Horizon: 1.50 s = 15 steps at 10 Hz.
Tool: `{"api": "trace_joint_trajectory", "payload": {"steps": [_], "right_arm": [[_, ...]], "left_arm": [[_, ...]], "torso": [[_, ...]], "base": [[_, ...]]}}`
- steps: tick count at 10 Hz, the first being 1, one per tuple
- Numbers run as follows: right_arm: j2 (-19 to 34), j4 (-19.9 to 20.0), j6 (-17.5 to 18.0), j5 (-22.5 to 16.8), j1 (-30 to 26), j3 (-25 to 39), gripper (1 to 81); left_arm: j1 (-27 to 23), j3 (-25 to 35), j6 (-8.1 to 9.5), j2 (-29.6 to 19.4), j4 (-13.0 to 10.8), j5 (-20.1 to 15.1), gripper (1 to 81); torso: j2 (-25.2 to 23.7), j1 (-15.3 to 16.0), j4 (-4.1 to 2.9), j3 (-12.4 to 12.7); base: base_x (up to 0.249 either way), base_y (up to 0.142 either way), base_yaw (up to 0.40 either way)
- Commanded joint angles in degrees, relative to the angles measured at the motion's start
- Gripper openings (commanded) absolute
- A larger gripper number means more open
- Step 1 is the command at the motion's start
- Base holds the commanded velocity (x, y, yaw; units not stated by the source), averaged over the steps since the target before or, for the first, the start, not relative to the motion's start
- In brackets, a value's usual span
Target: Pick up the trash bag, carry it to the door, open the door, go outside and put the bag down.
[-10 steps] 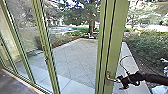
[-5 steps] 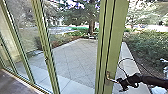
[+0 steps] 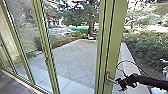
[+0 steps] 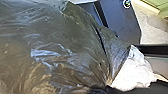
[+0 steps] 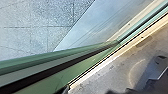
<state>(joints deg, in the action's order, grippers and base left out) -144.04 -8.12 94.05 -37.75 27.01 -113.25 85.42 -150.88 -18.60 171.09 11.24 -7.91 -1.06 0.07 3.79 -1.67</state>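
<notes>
- In the head view, a tall, flat green door post (image 3: 113, 37) is seen, with a slim metal lever handle (image 3: 108, 77) fitted low on it.
- The black right claw (image 3: 122, 84) is placed at the free end of the handle, just beside the post; whether it is spread or pressed together cannot be told.
- A large, glossy, dark translucent plastic trash bag (image 4: 62, 47) is seen in the left wrist view, its film gathered into tight folds; its place relative to the post cannot be told.
- A crumpled white bundle (image 4: 132, 71) is seen beside those folds.
- Whether the left claw is spread or closed cannot be told.
- Beyond the post, a yard paved with grey slabs (image 3: 72, 55) is seen, with a tree trunk (image 3: 91, 28) farther off.
- Green shrubs (image 3: 147, 45) are seen to the right of the post, and slimmer green glazing bars (image 3: 47, 57) to its left.
</notes>
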Motion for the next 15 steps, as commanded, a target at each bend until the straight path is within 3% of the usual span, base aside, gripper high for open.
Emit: {"api": "trace_joint_trajectory", "payload": {"steps": [1, 3, 4, 5, 6, 8, 10, 15], "right_arm": [[-5.9, 0.3, -0.9, -7.0, 0.5, -3.5, 81.1], [-5.8, 0.5, -1.0, -6.0, 1.6, -1.5, 81.1], [-6.0, 0.5, -0.9, -4.0, 1.8, 0.1, 81.1], [-6.5, 0.5, -2.1, 0.5, 2.5, 1.2, 81.1], [-7.2, 0.5, -3.6, 1.1, 3.1, 1.0, 81.1], [-8.4, -0.3, -5.4, 0.9, 4.7, 1.3, 81.1], [-10.1, -2.9, -5.4, 1.1, 7.8, -0.1, 81.1], [-10.8, -3.9, -5.5, 0.8, 10.5, -2.4, 81.1]], "left_arm": [[-2.8, 0.2, -0.29, 0.0, 0.4, -4.3, 1.0], [-2.8, 0.2, -0.29, 0.1, 0.3, -4.4, 1.0], [-2.8, 0.2, -0.29, 0.1, 0.3, -4.4, 1.0], [-2.8, 0.2, -0.29, 0.0, 0.4, -4.4, 1.0], [-2.8, 0.2, -0.29, -0.1, 0.5, -4.4, 1.0], [-2.5, 0.1, -0.12, -0.2, 0.6, -4.4, 1.0], [-2.1, -0.6, -0.03, -0.3, 0.6, -4.3, 1.0], [-2.1, -0.6, -0.12, 0.6, 0.4, -4.3, 1.0]], "torso": [[0.0, 0.0, 0.00, 0.0], [0.0, 0.0, 0.02, 0.0], [0.0, 0.0, 0.02, 0.0], [0.0, 0.0, 0.02, 0.0], [0.0, 0.0, 0.02, 0.1], [0.0, 0.0, 0.05, 0.1], [0.0, 0.0, 0.07, 0.1], [-0.1, 0.0, 0.11, 0.1]], "base": [[0.000, 0.000, 0.000], [0.000, 0.000, 0.000], [0.000, 0.000, 0.000], [0.000, 0.000, 0.000], [0.000, 0.000, 0.000], [0.000, 0.000, 0.000], [0.000, 0.000, 0.000], [0.000, 0.000, 0.000]]}}
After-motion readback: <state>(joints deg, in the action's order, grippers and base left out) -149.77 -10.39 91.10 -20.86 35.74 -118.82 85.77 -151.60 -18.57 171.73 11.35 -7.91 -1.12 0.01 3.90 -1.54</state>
